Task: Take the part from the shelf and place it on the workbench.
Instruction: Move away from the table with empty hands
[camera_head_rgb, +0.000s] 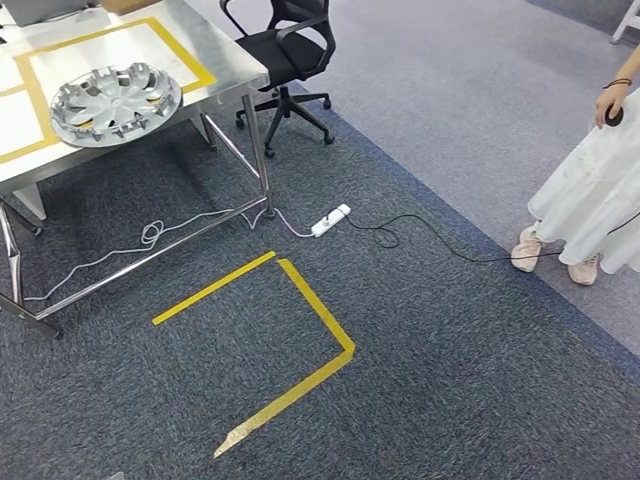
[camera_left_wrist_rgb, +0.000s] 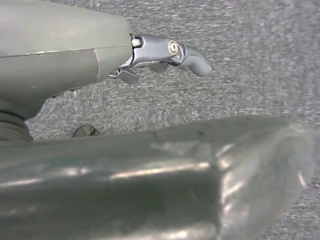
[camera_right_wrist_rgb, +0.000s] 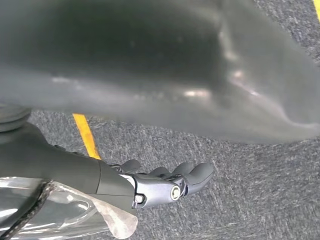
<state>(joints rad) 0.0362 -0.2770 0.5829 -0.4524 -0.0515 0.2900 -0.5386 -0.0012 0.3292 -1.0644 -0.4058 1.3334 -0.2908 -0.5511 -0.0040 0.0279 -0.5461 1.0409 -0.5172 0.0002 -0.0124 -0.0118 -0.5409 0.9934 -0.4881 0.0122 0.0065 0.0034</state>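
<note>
Here's the part (camera_head_rgb: 115, 102), a silver wheel cover, lying flat on the steel workbench (camera_head_rgb: 226, 70) across the near line of the yellow tape frame. It is well away from both hands, which hang low over the carpet. So by the look of it the placing is done: the part is on the bench and nothing is in either hand.

Left hand (camera_left_wrist_rgb: 166, 52): fingers stretched out straight and loose, nothing between them, only grey carpet beyond the fingertips. Right hand (camera_right_wrist_rgb: 170, 182): the same, fingers extended side by side and slightly curled at the tips, holding nothing, with a strip of yellow floor tape (camera_right_wrist_rgb: 86, 135) just behind the knuckles.

How would that part handle? My read is a thin moulded shell, light for its spread, fairly stiff across the face but springy at the rim, and the glossy finish looks slippery. The spoke openings and the outer rim are the places for fingers to hook; a two-handed hold on opposite edges of the rim seems safest, since a one-sided pinch could let it swing or flex.

Farther off, beyond the fingers' reach, a person (camera_head_rgb: 596, 190) in white stands at the carpet's edge, and a power strip (camera_head_rgb: 330, 220) trails its cable across the floor near the bench leg.
</note>
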